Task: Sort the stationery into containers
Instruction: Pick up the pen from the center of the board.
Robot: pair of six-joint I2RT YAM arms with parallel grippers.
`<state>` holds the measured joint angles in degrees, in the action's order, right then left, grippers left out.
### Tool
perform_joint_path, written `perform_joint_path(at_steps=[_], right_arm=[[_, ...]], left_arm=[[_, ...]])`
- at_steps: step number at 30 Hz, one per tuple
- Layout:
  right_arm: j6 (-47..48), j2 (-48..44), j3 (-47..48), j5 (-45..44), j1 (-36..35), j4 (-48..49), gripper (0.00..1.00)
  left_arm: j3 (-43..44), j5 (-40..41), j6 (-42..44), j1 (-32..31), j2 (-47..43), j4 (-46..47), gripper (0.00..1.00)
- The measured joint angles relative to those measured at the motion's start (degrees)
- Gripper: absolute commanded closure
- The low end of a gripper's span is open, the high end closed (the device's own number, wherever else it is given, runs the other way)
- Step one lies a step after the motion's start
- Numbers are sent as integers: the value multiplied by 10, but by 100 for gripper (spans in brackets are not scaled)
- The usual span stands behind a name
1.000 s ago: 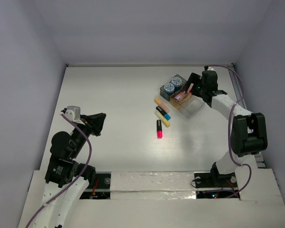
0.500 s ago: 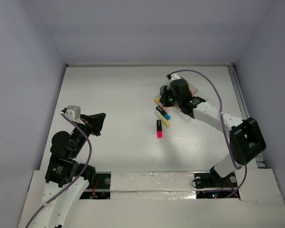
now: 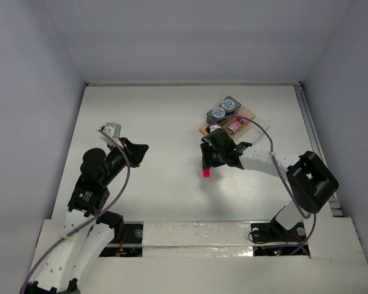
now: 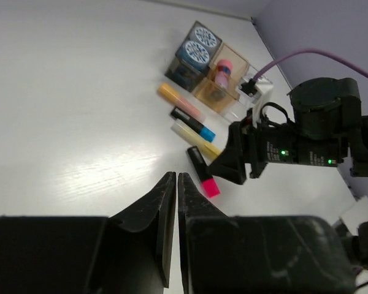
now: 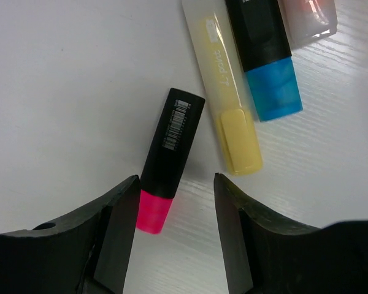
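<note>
The pink-black marker (image 5: pixel 168 159) lies flat on the white table. Its pink end is between the fingers of my open right gripper (image 5: pixel 175 184), close to the left finger (image 5: pixel 119 214). The yellow marker (image 5: pixel 224 116) and black-blue marker (image 5: pixel 267 61) lie beside it, and the orange marker (image 4: pixel 178 101) lies beyond them. Two blue-and-white pots (image 4: pixel 196 49) sit in the dark grey tray (image 4: pixel 175 70). The pink-topped stick (image 4: pixel 222 70) sits in the amber tray (image 4: pixel 233 98). From above, my right gripper (image 3: pixel 208 160) covers the markers and only the pink end (image 3: pixel 205 173) and one end of the orange marker show. My left gripper (image 4: pixel 172 177) is shut and empty.
The clear tray (image 3: pixel 260 125) is partly behind the right arm's purple cable (image 4: pixel 306 55). My left gripper (image 3: pixel 138 152) hovers over the bare left half of the table. Grey walls close in the table on three sides.
My right gripper swung from the trays toward the near left and came down over the markers. My left arm shifted forward and to the right, still shut.
</note>
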<state>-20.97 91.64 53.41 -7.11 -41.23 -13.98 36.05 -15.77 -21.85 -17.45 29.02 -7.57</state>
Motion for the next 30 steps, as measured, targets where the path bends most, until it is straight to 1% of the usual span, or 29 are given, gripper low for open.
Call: perform_joint_path(at_steps=[3, 5, 7, 9, 11, 12, 13, 14, 16, 17, 20, 22, 25, 28, 29, 30], right_arm=[[-2, 14, 0, -2, -1, 7, 49], [-4, 29, 0, 0, -2, 8, 53], [-4, 42, 0, 1, -4, 10, 54], [-5, 47, 2, 0, -8, 13, 55], [-4, 53, 5, -1, -12, 16, 55], [-4, 55, 8, -3, -13, 16, 57], [-2, 58, 11, -5, -15, 16, 63], [-1, 61, 15, -7, -16, 15, 76], [0, 64, 19, -12, -18, 15, 86], [2, 64, 19, -13, -18, 16, 94], [1, 60, 19, -12, -20, 12, 97], [0, 50, 19, -13, -20, 7, 98], [0, 10, 21, -27, -20, 2, 99], [3, -35, 33, -45, -11, -1, 99], [4, -50, 40, -48, -3, 0, 99], [5, -62, 44, -51, 9, 3, 99]], left_arm=[[-13, -24, -38, -5, 26, 30, 94], [-31, -27, -62, -10, 24, 50, 93], [-45, -23, -82, -20, 23, 67, 93], [-57, -13, -99, -32, 24, 86, 95], [-69, 1, -115, -51, 33, 106, 99], [-75, 14, -121, -66, 42, 120, 100], [-79, 27, -126, -85, 52, 130, 100], [-83, 41, -130, -104, 63, 140, 100], [-90, 75, -138, -152, 87, 158, 100], [-94, 91, -142, -171, 96, 165, 100], [-121, 137, -156, -207, 118, 191, 100], [-139, 163, -164, -212, 124, 206, 100], [-146, 211, -166, -230, 143, 220, 100], [-146, 249, -163, -261, 169, 234, 95], [-146, 259, -161, -270, 178, 239, 90], [-146, 266, -161, -276, 188, 244, 88]])
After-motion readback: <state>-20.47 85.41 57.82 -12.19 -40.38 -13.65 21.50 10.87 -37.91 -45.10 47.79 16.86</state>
